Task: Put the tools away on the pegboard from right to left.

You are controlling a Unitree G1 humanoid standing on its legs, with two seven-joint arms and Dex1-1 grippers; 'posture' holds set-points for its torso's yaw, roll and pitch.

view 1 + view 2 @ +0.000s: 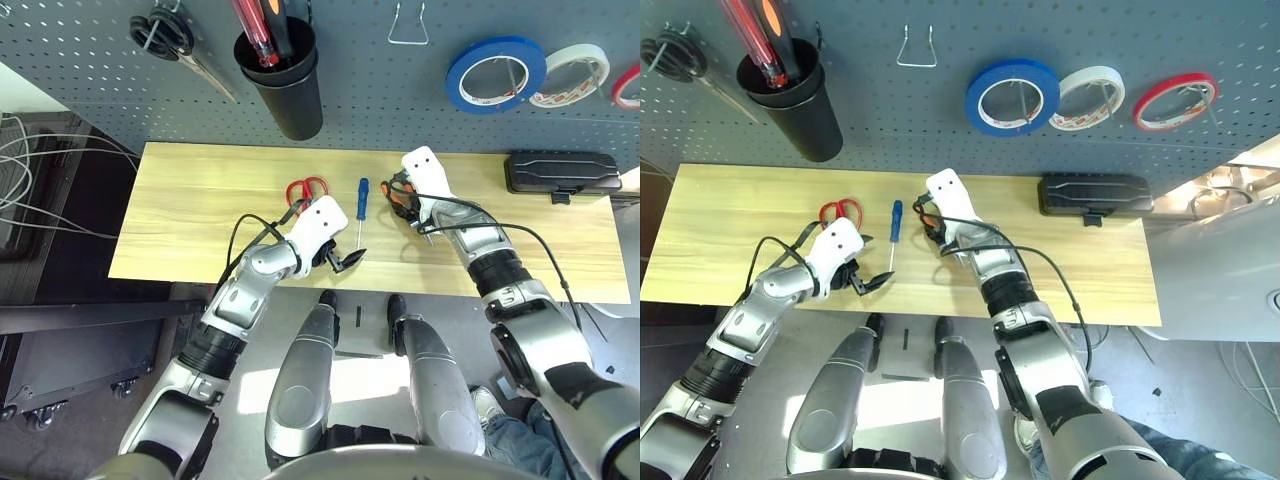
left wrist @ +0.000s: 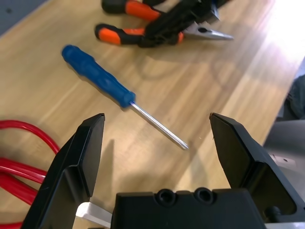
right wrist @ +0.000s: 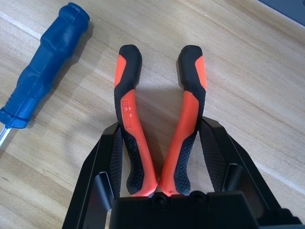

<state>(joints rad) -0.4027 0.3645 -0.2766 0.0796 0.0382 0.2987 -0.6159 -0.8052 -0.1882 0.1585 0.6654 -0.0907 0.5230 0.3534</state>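
- Orange-and-black pliers (image 3: 159, 124) lie on the wooden table (image 1: 200, 180), their two handles between the black fingers (image 3: 112, 162) of our right gripper (image 3: 159, 191); the jaws bracket them, and we cannot tell whether they have clamped yet.
- Our left gripper (image 2: 157, 143) hovers wide open and empty above the blue screwdriver (image 1: 362, 200), with the red scissors (image 1: 305, 190) just beside it.
- The blue tape roll (image 1: 495, 75) already hangs on the pegboard (image 1: 380, 90).
- We judge the risk to be the handles: spread apart, they could pinch together as the jaws squeeze, and the pliers could twist or slip on lifting.
- A tilted hold would make hooking them awkward.
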